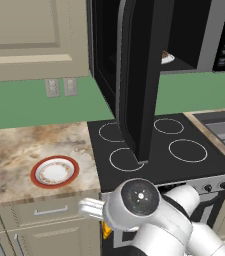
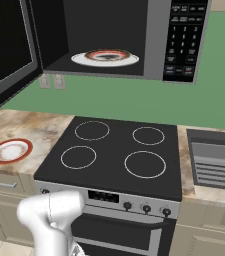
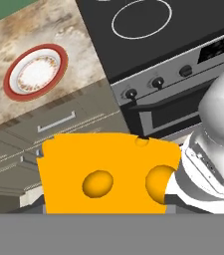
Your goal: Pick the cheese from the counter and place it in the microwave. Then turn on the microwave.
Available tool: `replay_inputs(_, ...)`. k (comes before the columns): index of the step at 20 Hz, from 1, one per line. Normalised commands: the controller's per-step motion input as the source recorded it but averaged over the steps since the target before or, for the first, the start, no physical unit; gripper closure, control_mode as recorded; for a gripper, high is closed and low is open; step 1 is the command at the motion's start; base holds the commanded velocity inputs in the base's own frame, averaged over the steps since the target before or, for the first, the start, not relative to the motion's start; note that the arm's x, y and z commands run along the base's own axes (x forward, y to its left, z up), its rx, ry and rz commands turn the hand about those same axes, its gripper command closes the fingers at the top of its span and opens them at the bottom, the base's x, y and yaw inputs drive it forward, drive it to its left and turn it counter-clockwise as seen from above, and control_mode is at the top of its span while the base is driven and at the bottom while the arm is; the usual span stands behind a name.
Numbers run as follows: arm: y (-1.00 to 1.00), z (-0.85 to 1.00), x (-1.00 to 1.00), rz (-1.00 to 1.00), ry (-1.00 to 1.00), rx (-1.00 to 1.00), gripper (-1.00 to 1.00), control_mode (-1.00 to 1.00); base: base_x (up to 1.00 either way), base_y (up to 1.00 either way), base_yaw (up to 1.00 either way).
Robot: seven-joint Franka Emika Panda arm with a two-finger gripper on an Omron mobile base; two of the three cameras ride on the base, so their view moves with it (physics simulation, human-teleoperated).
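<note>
The pincer [image 3: 103, 211] grips the cheese [image 3: 106, 172] — a stiff, light wedge, probably slick on its flat faces, so a hold across those faces suits it. It hangs low before the stove [image 3: 148, 55], off the desk [image 3: 58, 30] — the microwave [image 2: 114, 35] stands open above.

Marbled stone counter [image 1: 14, 150], glossy stovetop [image 1: 154, 150]
</note>
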Motion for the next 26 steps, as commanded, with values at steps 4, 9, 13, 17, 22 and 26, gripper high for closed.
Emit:
replay_inputs(4, -0.32, 0.29, -0.15, 0.03, 0.00, 0.00, 1.00, -1.00, 0.00, 0.00, 0.00)
replay_inputs(9, -0.32, 0.29, -0.10, 0.03, 0.00, 0.00, 1.00, -1.00, 0.00, 0.00, 0.00)
replay_inputs(13, -0.31, 0.27, -0.09, 0.03, 0.00, 0.00, 1.00, -1.00, 0.00, 0.00, 0.00)
replay_inputs(17, -0.29, 0.29, -0.08, 0.03, 0.00, 0.00, 1.00, -1.00, 0.00, 0.00, 0.00)
replay_inputs(22, -0.29, 0.29, -0.06, 0.06, 0.00, 0.00, 1.00, -1.00, 0.00, 0.00, 0.00)
replay_inputs(26, -0.27, 0.28, 0.00, 0.08, 0.00, 0.00, 1.00, -1.00, 0.00, 0.00, 0.00)
